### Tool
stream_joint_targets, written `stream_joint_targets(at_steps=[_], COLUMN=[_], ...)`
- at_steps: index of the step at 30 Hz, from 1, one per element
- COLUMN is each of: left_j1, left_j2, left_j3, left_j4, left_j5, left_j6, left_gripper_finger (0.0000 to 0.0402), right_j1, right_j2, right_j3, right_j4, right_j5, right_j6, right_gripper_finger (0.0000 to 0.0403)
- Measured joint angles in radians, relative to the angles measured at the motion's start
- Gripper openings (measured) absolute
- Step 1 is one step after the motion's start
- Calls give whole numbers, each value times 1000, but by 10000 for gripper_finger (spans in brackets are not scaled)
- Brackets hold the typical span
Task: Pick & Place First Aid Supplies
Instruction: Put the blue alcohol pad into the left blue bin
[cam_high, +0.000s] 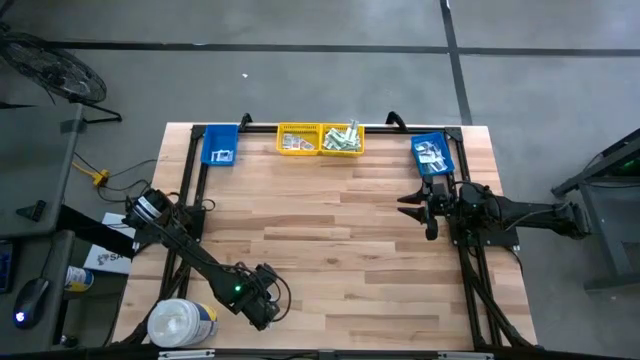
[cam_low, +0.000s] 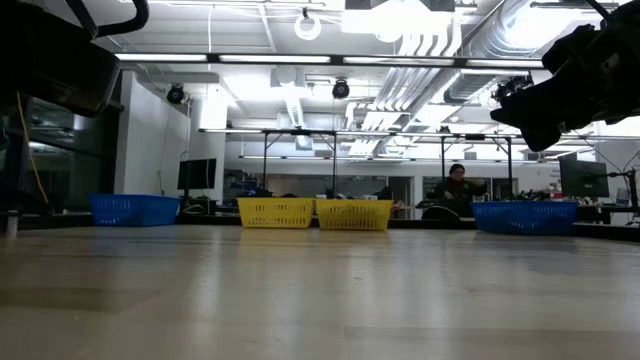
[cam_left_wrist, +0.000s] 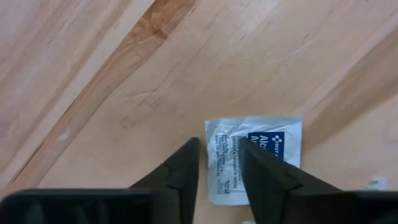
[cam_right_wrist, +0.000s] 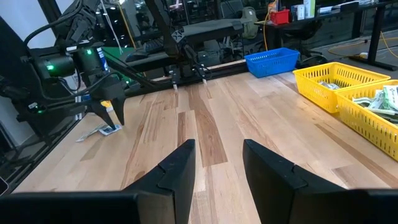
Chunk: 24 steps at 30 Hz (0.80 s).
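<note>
The left claw (cam_left_wrist: 219, 163) was positioned low over the front left part of the desk (cam_high: 340, 260), near its front edge and just beside the big white tub (cam_high: 182, 322). A single white packet (cam_left_wrist: 258, 155) lay flat on the wood directly under and just beyond the fingertips; one corner of it showed in the gap between the two fingers (cam_left_wrist: 180, 171), which stood partly open with a narrow gap. Whether the packet was pinched or merely covered could not be told. In the right wrist view the same packet (cam_right_wrist: 109, 130) was seen at the tip of the left claw (cam_right_wrist: 114, 112), one edge apparently lifted from the desk.

The packet was squarish, crinkled, printed with small dark text and a dark blue panel. Its edges lay slightly skewed to the finger line.

The left arm was by far the nearer. The right claw (cam_right_wrist: 217, 168) was held partly open and empty, near the right rear corner, beside the blue bin (cam_high: 433, 156).
</note>
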Motion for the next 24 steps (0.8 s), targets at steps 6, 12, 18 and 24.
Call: stream_joint_targets(at_steps=[6, 12, 18, 24], left_j1=[0, -1, -2, -3], left_j2=[0, 0, 6, 16], left_j3=[-1, 0, 35, 130], left_j4=[-1, -5, -47, -227], left_j5=[5, -3, -2, -35], left_j6=[-1, -1, 26, 77], left_gripper_finger=[72, 43, 5, 2], right_j1=[0, 0, 0, 0], right_j2=[0, 0, 0, 0], right_j3=[0, 0, 0, 0], right_j4=[0, 0, 0, 0], right_j5=[0, 0, 0, 0], right_j6=[0, 0, 0, 0], right_gripper_finger=[129, 129, 129, 129])
